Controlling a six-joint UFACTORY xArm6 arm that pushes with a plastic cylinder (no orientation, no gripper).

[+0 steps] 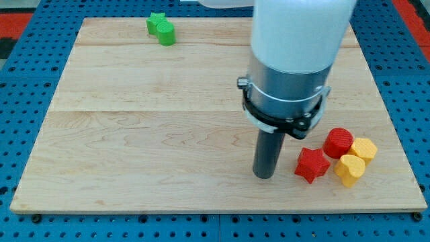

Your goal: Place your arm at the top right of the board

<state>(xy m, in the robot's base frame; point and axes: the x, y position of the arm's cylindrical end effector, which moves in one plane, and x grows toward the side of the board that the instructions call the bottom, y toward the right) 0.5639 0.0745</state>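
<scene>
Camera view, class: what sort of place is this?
Probably a robotics lab bench: a wooden board lies on a blue perforated base, with my tip beside a red star block.

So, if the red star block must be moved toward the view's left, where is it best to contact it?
No grip is possible; my tip only pushes. It stands left of the red star, so go around and press its right side, where the red cylinder and yellow heart crowd close.
</scene>
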